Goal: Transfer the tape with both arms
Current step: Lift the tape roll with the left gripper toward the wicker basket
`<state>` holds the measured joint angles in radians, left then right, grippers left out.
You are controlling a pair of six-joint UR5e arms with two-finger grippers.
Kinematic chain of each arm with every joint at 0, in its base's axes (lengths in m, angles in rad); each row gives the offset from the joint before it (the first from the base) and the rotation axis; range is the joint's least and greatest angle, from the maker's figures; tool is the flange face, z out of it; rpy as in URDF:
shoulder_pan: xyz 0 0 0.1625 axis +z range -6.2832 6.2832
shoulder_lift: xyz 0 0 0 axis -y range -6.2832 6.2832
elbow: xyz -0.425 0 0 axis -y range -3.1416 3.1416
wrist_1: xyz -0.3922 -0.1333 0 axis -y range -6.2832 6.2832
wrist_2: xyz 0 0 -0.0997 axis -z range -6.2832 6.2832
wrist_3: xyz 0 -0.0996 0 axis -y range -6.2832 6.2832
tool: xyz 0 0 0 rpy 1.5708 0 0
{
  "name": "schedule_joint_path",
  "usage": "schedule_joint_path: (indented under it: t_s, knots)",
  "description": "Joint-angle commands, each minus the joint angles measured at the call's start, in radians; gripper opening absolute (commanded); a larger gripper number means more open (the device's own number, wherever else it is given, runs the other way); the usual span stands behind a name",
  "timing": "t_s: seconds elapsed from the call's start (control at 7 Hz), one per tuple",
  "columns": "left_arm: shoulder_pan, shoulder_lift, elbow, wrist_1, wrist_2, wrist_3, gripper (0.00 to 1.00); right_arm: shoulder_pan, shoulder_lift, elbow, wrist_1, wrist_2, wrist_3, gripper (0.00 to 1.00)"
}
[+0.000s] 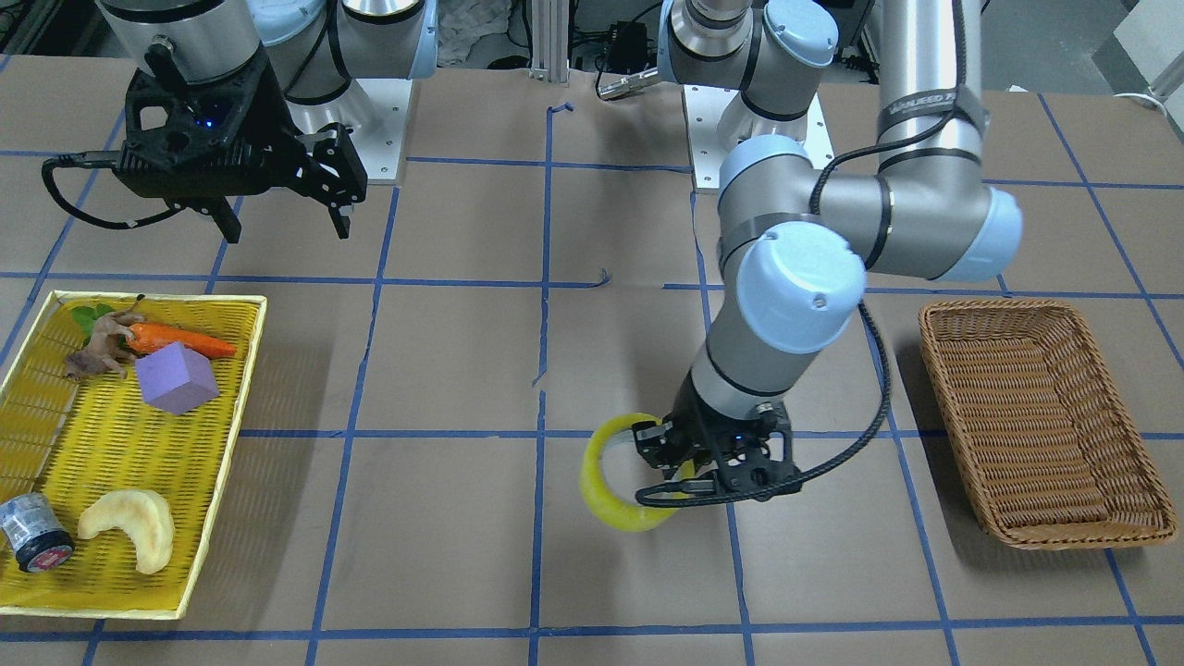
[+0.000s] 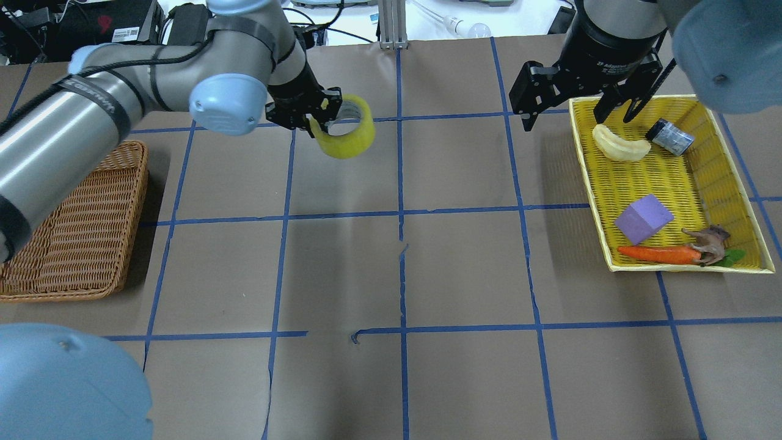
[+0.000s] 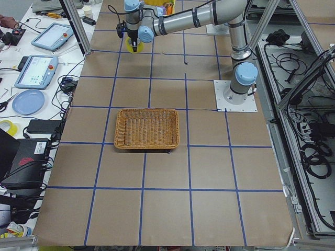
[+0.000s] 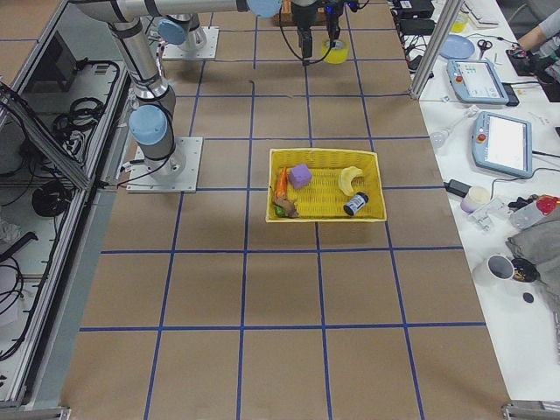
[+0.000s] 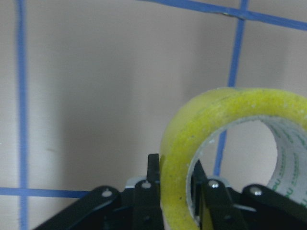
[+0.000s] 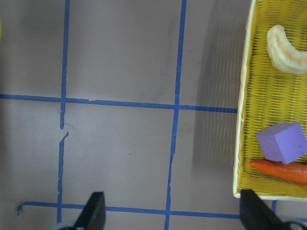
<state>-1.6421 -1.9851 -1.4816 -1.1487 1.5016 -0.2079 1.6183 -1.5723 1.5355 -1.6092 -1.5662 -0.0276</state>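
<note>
Gripping the tape (image 5: 216,110) by its wall with the left gripper (image 2: 317,116), pinched tight; catching only in the left wrist view one finger (image 5: 151,191) outside the yellow band and the other inside the pale core; seeing from overhead just a roll on edge at upper centre-left, above brown paper; finding the same roll low and just right of centre from the front; hanging the right gripper (image 1: 285,220) at upper left of that front view, fingers spread wide and holding nothing; confirming in the right wrist view the two tips far apart at the bottom edge, over blue grid lines, beside the yellow tray (image 6: 242,120); spotting the wicker basket (image 2: 73,232) at the left of the overhead frame, well apart from the roll.
</note>
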Motion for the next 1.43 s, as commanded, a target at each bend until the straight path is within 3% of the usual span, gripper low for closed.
schedule_joint_path:
  t_s: [0.0,0.71,1.29]
  knots:
    - [0.17,0.069,0.007,-0.06,0.063,0.19,0.0,0.0,0.0,0.0,0.0,0.002,0.0,1.0]
    - [0.662,0.097,-0.043,-0.082,0.068,0.844,0.0,0.003,0.0,0.0,0.0,0.005,0.0,1.0]
    - [0.804,0.045,-0.146,-0.033,0.066,0.944,0.0,0.003,0.0,0.0,0.0,0.006,0.002,1.0]
